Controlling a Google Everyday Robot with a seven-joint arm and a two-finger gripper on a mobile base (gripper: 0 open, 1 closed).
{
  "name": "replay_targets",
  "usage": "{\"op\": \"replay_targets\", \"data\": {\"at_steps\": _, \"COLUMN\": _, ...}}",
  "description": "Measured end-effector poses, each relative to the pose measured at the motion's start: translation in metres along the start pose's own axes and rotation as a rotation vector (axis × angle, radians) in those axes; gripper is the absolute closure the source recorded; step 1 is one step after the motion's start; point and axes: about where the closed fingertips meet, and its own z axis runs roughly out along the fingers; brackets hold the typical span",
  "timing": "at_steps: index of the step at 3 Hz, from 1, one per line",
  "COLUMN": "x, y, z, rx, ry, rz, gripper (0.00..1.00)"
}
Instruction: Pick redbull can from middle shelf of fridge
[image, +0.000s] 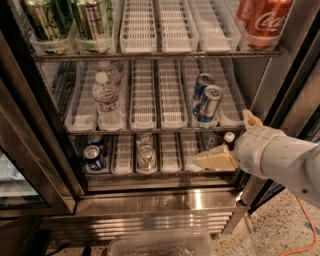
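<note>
Two redbull cans stand in one lane on the right of the middle shelf (150, 130); the front redbull can (208, 106) is slim, blue and silver, and the second (201, 84) is right behind it. My gripper (223, 138) is at the right of the fridge (160, 200), below and to the right of the front can and not touching it. Its cream fingers are spread apart and hold nothing: one points left at the bottom shelf (215, 160), the other up by the door frame (251, 119).
Water bottles (107, 102) stand on the left of the middle shelf. Green cans (45, 20) and red cola cans (264, 20) are on the top shelf. A short blue can (93, 158), silver cans (146, 155) and a small capped bottle (229, 138) are on the bottom shelf. A clear bin (160, 245) sits on the floor.
</note>
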Motion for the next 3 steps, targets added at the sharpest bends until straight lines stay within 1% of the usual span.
{"op": "replay_targets", "data": {"at_steps": 1, "x": -0.012, "y": -0.02, "z": 0.017, "rx": 0.114, "ry": -0.094, "rz": 0.066, "gripper": 0.0}}
{"op": "replay_targets", "data": {"at_steps": 2, "x": -0.019, "y": -0.034, "z": 0.033, "rx": 0.202, "ry": -0.165, "rz": 0.122, "gripper": 0.0}}
{"op": "replay_targets", "data": {"at_steps": 3, "x": -0.013, "y": -0.041, "z": 0.045, "rx": 0.252, "ry": -0.196, "rz": 0.169, "gripper": 0.0}}
